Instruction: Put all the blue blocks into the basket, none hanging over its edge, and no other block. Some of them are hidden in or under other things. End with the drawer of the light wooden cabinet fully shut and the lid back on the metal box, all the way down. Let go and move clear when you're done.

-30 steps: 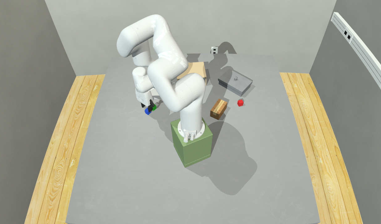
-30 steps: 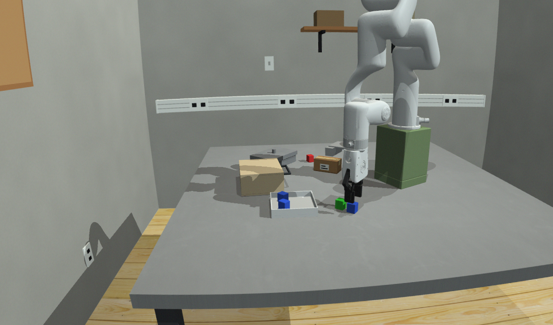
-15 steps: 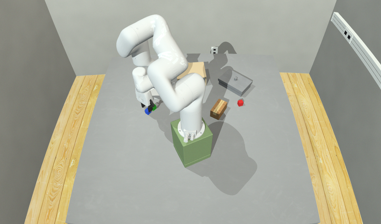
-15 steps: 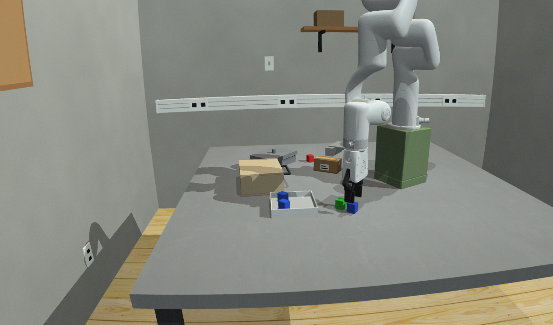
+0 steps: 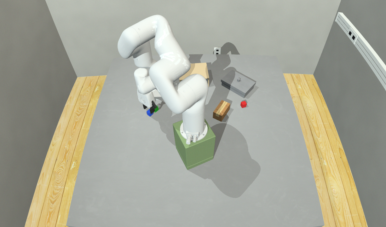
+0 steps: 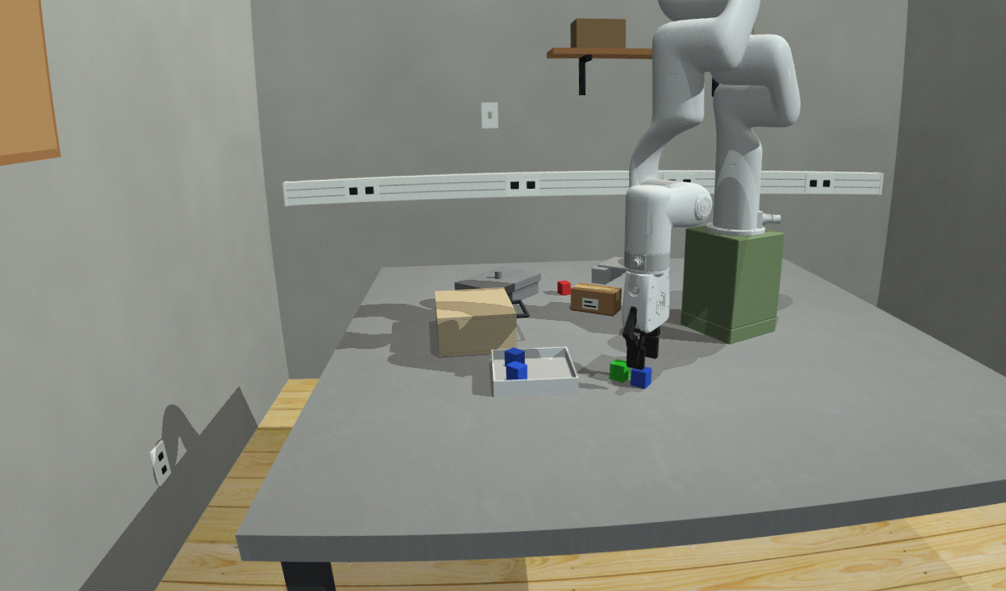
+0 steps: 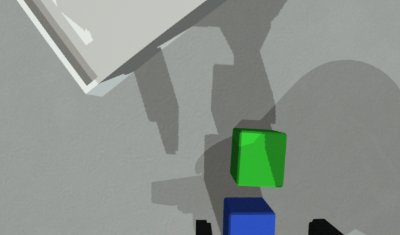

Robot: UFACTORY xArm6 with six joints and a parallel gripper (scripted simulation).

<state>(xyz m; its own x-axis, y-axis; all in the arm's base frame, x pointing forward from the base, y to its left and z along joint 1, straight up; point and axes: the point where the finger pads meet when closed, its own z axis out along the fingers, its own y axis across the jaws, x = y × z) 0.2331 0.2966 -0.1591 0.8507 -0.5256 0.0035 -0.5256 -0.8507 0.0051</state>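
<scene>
My gripper [image 5: 148,109] [image 6: 644,359] [image 7: 260,226] is part open and empty, pointing down just above a blue block [image 5: 149,113] [image 6: 641,377] [image 7: 252,225] on the table. In the wrist view the block lies between the fingertips, nearer the left one. A green block [image 5: 156,108] [image 6: 619,370] [image 7: 260,160] sits close beside it. The white basket [image 6: 535,387] [image 7: 55,46] holds two blue blocks, one [image 6: 514,357] behind the other [image 6: 516,371]. The light wooden cabinet [image 5: 200,68] [image 6: 476,336] shows a black handle [image 6: 523,309]; its drawer front is hidden. The metal box [image 5: 234,90] has its lid [image 5: 246,81] on.
A brown carton [image 5: 221,110] [image 6: 595,300] and a red block [image 5: 243,104] [image 6: 563,287] stand beyond the gripper in the exterior view. A grey object [image 6: 605,272] is partly hidden behind the arm. The green pedestal [image 5: 198,155] [image 6: 727,286] carries the arm.
</scene>
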